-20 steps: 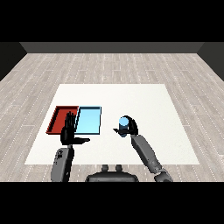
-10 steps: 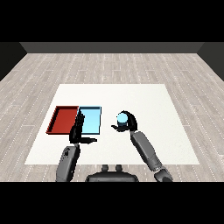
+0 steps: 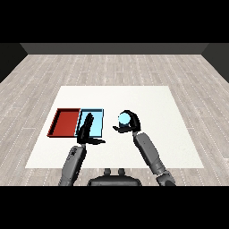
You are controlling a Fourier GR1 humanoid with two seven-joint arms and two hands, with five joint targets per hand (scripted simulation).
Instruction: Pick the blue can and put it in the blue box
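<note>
The blue can (image 3: 124,119) is held off the table in my right hand (image 3: 130,125), whose fingers and thumb curl round it. It hangs to the right of the light blue tray (image 3: 97,126), a short gap away. My left hand (image 3: 86,131) stretches over the near left part of that tray with straight fingers and the thumb pointing right, holding nothing. The red tray (image 3: 65,122) lies directly left of the blue one, and nothing shows in it.
The white table (image 3: 152,103) spreads out behind and to the right of the trays. Both forearms come in from the lower edge. A grey plank floor surrounds the table.
My right hand has carried the can up and to the left, closer to the blue tray. My left hand has moved right and forward, from over the right part of the red tray to over the blue one.
</note>
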